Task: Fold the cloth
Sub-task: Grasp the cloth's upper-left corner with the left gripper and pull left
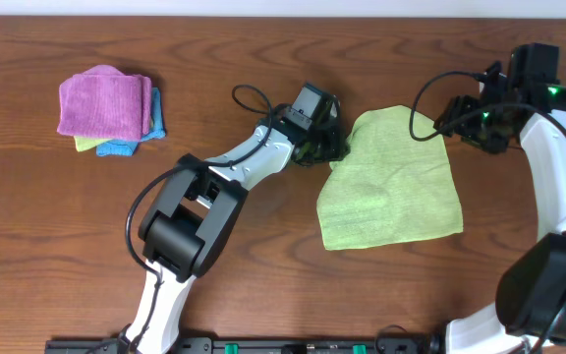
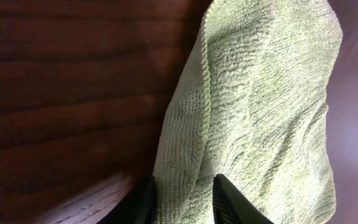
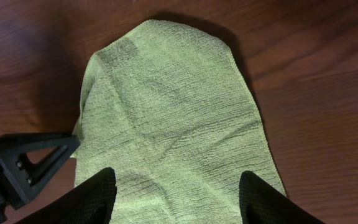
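Note:
The lime-green cloth (image 1: pixel 391 187) lies mostly flat on the wooden table, right of centre, with its far end narrowed. My left gripper (image 1: pixel 324 146) is at the cloth's far left edge. In the left wrist view its fingers (image 2: pixel 184 202) are closing on a raised fold of the cloth's hemmed edge (image 2: pixel 260 106). My right gripper (image 1: pixel 452 126) is at the cloth's far right corner. In the right wrist view its fingers (image 3: pixel 178 196) are partly open and empty well above the cloth (image 3: pixel 173 112). The tag is not visible.
A stack of folded cloths stands at the far left: a purple cloth (image 1: pixel 103 100) on top, with a teal cloth (image 1: pixel 124 147) and a yellow-green one under it. Part of the left gripper's body (image 3: pixel 23 168) shows in the right wrist view.

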Robot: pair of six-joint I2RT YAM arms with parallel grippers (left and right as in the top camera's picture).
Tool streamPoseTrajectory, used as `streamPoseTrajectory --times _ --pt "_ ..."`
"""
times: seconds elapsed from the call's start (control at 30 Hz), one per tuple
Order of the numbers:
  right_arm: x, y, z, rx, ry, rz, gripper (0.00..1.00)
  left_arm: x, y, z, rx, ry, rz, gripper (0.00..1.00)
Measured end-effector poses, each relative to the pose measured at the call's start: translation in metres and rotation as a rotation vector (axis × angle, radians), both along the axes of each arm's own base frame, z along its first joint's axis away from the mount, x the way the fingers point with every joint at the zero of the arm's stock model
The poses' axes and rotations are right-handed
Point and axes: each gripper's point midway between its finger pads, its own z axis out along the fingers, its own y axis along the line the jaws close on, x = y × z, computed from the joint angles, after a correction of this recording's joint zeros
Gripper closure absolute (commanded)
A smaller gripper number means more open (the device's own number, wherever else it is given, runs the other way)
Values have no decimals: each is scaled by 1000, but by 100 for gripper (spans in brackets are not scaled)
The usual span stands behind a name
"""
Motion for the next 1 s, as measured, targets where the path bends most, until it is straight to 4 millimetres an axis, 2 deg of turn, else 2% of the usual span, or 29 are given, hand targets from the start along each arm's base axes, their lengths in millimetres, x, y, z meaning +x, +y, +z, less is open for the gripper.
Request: streamPoseTrajectory --times 0.1,0.2,0.57,0.83,1.0 --pt "0 0 0 0 0 0 36 -1 1 -5 8 10 0 73" --pt "0 0 0 0 0 0 36 -6 4 -17 26 43 -1 82" --pt "0 0 0 0 0 0 36 -1 10 -19 31 46 14 91" --pt "-3 1 -1 3 15 0 37 19 34 -18 16 55 69 93" --pt "-10 2 -3 8 45 3 40 35 57 -17 1 64 116 94"
